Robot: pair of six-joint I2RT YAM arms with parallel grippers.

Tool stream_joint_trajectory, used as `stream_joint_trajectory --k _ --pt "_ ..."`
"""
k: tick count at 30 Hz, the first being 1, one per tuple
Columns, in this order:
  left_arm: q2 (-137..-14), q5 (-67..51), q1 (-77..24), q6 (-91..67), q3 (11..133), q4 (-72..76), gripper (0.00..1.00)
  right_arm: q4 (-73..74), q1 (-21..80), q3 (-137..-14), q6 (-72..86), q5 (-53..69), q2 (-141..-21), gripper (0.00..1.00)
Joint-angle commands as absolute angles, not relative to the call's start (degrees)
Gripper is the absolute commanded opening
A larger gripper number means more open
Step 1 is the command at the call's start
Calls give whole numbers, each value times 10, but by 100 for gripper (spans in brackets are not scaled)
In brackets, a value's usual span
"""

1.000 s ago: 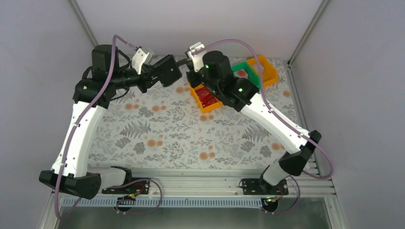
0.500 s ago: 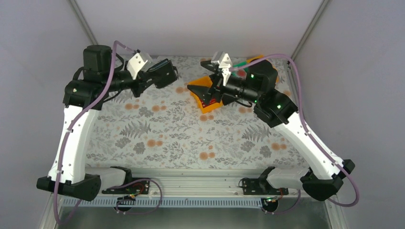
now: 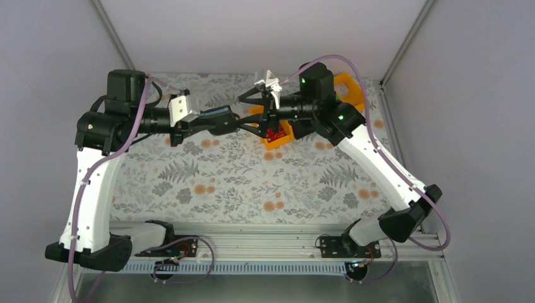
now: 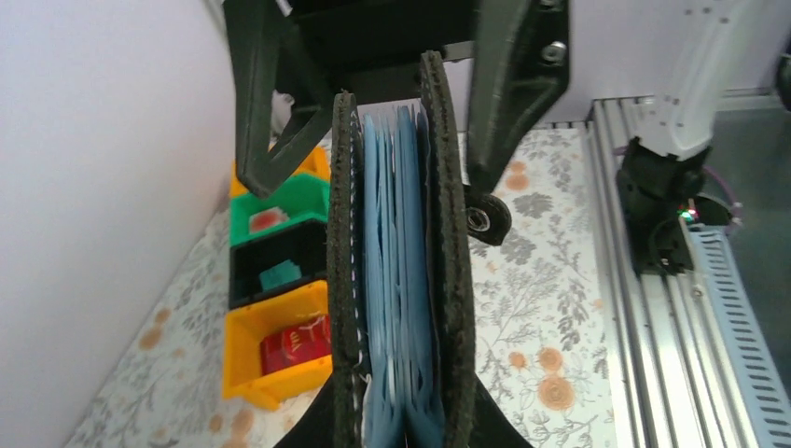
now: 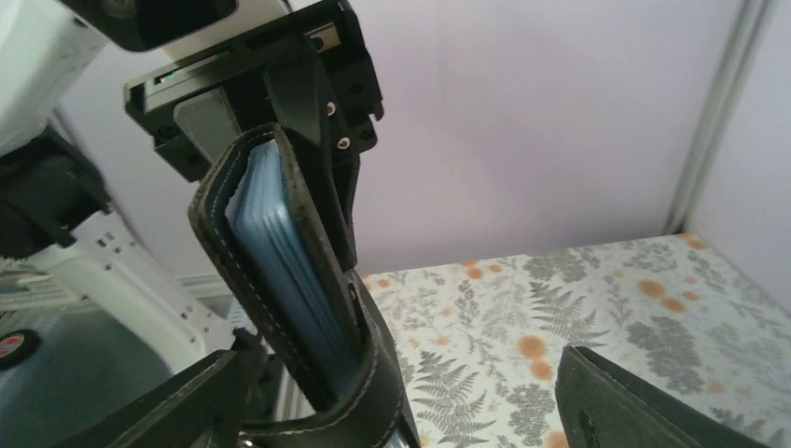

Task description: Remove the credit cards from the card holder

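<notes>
Several thin blue cards [image 4: 396,280] fill a stitched black holder [image 4: 450,243] pinched in left jaws; right jaws gape.

Above the floral desk [image 3: 208,180], the left hand [image 3: 202,120] grips the black card holder [image 3: 222,118] in mid-air, while the right hand [image 3: 248,113], fingers spread wide, faces its far end near an orange bin [image 3: 277,141].
</notes>
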State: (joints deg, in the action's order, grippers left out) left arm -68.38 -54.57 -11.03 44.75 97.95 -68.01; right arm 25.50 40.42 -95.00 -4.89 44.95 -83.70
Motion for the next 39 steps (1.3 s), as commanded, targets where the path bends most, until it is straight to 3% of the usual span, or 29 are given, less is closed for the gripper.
stream_joint_trajectory --k 1,5,9,18,26,29,35,37,39 --pt "-673 -621 -110 578 980 -743 2 295 403 -967 -87 511 -820 78" --pt "-673 -625 -110 617 981 -772 2 320 403 -973 -101 489 -823 63" --pt "-674 -626 -110 629 978 -777 2 334 403 -987 -101 498 -839 56" --pt "-679 -623 -110 580 964 -734 2 353 425 -977 -135 533 -845 62" --pt "-681 -628 -110 586 961 -734 2 355 441 -968 -135 496 -849 56" --pt "-682 -638 -110 594 959 -738 2 353 447 -973 -133 475 -858 49" --pt "-684 -644 -110 595 953 -734 2 343 476 -975 -137 468 -877 54" --pt "-683 -648 -110 599 953 -737 2 343 477 -974 -136 472 -880 41" --pt "-681 -648 -110 603 953 -743 2 335 477 -967 -133 481 -876 19"
